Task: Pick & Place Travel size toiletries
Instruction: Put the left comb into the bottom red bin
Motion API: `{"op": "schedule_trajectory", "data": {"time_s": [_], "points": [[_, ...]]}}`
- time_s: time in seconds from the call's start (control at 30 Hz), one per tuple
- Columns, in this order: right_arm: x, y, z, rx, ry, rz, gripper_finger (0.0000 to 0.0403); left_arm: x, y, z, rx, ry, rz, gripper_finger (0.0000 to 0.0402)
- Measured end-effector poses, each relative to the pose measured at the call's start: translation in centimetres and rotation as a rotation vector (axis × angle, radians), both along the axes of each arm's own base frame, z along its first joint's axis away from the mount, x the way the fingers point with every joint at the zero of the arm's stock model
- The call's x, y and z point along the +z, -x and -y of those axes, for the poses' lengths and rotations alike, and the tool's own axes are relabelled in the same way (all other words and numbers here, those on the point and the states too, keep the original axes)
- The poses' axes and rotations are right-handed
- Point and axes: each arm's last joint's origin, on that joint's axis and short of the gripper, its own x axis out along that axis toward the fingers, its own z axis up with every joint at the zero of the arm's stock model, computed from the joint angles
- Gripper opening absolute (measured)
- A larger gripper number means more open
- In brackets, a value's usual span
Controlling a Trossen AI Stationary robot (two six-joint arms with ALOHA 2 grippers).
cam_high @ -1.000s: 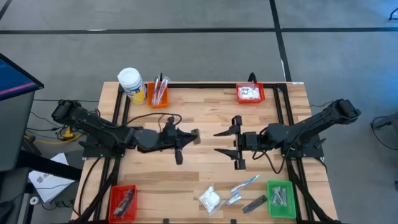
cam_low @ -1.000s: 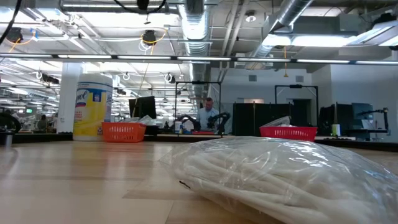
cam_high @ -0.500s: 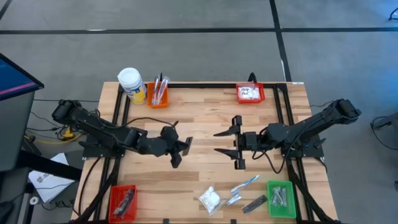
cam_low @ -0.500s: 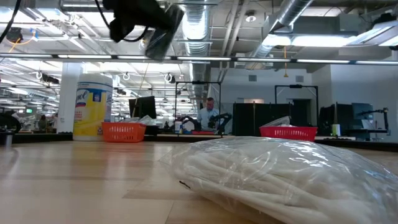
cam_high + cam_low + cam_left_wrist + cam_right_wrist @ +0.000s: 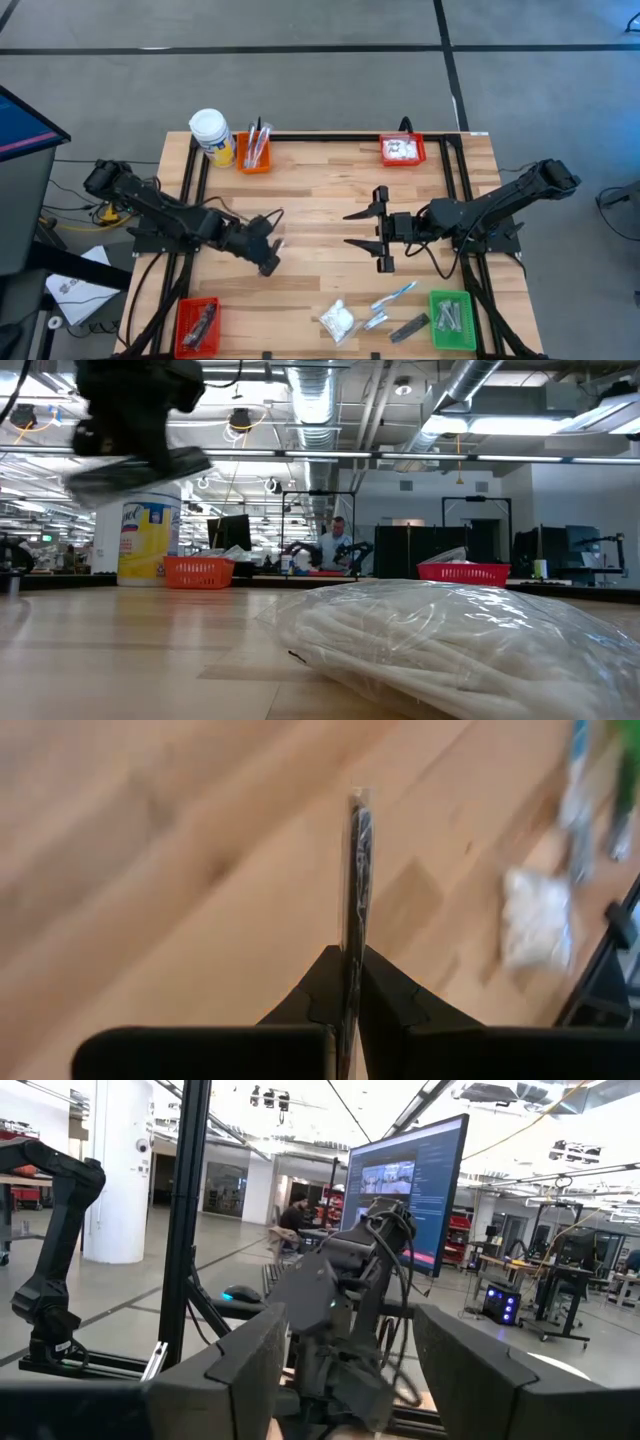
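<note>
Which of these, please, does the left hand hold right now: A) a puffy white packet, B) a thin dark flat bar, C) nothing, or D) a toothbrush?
B: the left wrist view shows the left hand shut on a thin dark flat bar, seen edge-on above the wooden table.

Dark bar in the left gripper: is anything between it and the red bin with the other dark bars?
Nothing visible. The left gripper, shut on the dark bar, hangs over bare table wood, and only bare wood lies between it and the red bin. The white packet lies off to the other side.
</note>
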Motion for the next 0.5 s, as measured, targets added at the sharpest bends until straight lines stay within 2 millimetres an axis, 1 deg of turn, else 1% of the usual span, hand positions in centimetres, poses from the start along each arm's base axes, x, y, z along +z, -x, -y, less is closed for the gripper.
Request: {"op": "schedule_trajectory", "data": {"time_s": [0.2, 0.33, 0.4, 0.5], "points": [[0.0, 0.0, 0.0, 0.0, 0.0, 0.0, 0.0214, -0.4, 1.3, 1.3, 0.029, 0.139, -0.125, 0.0006], [0.0, 0.0, 0.0, 0.001, 0.002, -0.003, 0.0215, -0.4, 2.1, 2.4, 0.038, 0.227, -0.167, 0.0006], [-0.1, 0.0, 0.0, 0.001, 0.004, -0.009, 0.0214, -0.1, 2.6, 3.0, 0.045, 0.257, -0.171, 0.0006], [-0.2, 0.0, 0.0, 0.001, 0.007, -0.018, 0.0212, 0.7, 3.6, 3.6, 0.068, 0.314, -0.152, 0.0006]]}}
